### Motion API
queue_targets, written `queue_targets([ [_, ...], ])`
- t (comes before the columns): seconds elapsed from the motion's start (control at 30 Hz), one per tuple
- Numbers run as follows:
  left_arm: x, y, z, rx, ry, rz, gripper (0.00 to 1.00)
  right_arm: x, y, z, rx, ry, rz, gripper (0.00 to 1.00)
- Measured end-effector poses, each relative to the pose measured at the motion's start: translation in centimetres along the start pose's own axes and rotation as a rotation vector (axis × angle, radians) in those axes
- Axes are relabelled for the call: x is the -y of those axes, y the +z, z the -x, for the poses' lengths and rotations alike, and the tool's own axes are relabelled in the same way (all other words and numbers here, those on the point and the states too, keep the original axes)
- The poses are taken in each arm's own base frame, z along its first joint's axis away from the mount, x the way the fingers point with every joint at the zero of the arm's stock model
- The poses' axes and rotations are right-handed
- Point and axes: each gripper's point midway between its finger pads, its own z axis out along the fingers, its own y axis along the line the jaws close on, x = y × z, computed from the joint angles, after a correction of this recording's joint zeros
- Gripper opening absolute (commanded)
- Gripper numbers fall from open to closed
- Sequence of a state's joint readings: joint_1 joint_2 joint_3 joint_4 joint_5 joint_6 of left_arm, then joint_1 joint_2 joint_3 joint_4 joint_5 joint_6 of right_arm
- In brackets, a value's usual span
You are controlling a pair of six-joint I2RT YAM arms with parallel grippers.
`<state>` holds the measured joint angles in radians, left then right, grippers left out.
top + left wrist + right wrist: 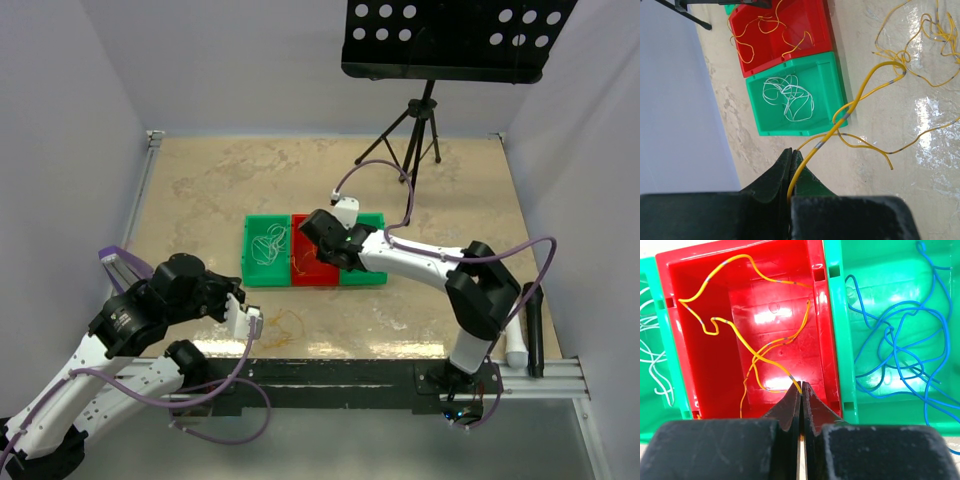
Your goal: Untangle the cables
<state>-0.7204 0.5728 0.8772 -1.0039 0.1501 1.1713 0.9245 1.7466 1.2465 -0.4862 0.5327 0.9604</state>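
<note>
**Both grippers pinched shut on yellow strands**

Left gripper (791,154) fingers are pressed together on a yellow-and-grey cable (860,97). It rises from the fingertips, arcs over the table (880,200) and runs into a loose yellow tangle (932,45) lying on the bare surface beside the bins. In the top view this gripper sits near the table's front edge, with the tangle just to its right.

Right gripper (801,387) fingers are likewise closed, nipping the end of an orange-yellow cable (740,335). That cable loops around inside the red bin (695,365), and the gripper hangs over the bin.

3 bins stand in a touching row at mid-table, the red one between 2 green ones. On the left in the top view, the left green bin (826,80) holds a white cable (790,97) bunched in a loose knot. On the other side, the right green bin (837,340) holds blue cables (900,335) in overlapping loops.
</note>
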Motion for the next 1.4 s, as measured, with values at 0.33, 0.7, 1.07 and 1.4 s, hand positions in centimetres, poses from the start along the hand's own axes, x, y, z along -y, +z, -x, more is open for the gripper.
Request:
queue_targets([
  [0.33, 0.0, -0.2, 0.1, 0.004, 0.001, 0.007, 0.0, -0.9, 3.7, -2.2, -0.042, -0.049, -0.036, 0.0],
  [0.7, 0.0, -0.3, 0.1, 0.008, 0.001, 0.011, 0.0, -4.1, -0.8, 1.9, 0.043, -0.021, 0.183, 0.48],
  [1.07, 0.2, -0.3, 0.2, 0.014, -0.027, 0.009, 0.0, -3.6, -6.4, 3.3, 0.135, -0.117, 0.355, 0.48],
  [1.4, 0.1, 0.5, -0.4, -0.01, -0.086, 0.037, 0.0, -4.5, -11.7, -6.5, 0.054, -0.379, 0.794, 0.51],
])
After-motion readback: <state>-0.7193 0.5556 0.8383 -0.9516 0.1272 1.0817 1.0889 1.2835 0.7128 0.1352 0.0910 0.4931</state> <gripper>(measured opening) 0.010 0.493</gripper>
